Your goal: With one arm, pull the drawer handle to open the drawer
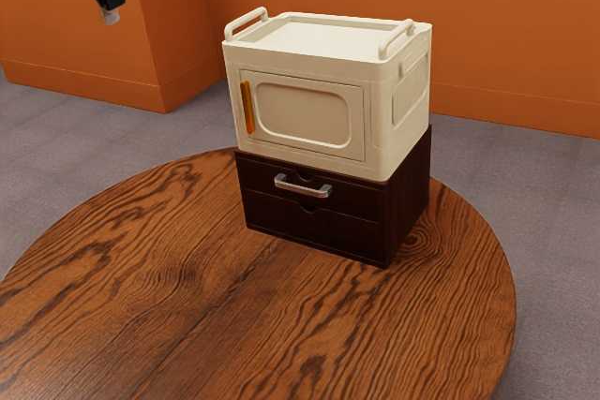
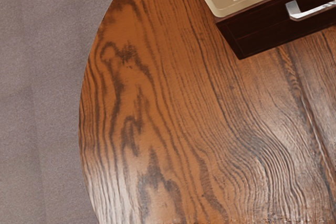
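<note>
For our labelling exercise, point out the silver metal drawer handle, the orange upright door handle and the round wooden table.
Silver metal drawer handle (image 1: 303,190): exterior view, middle of its bar.
Orange upright door handle (image 1: 248,108): exterior view, middle of its length.
Round wooden table (image 1: 131,297): exterior view, bare top.

1. A cream box, upright, its front door shut, with an upright orange handle at the door's edge.
2. Two raised cream rails, at opposite ends of its top.
3. A round tabletop of dark-streaked wood.
4. Grey floor around it.
5. Orange walls behind.

Silver drawer handle, round wooden table
</note>
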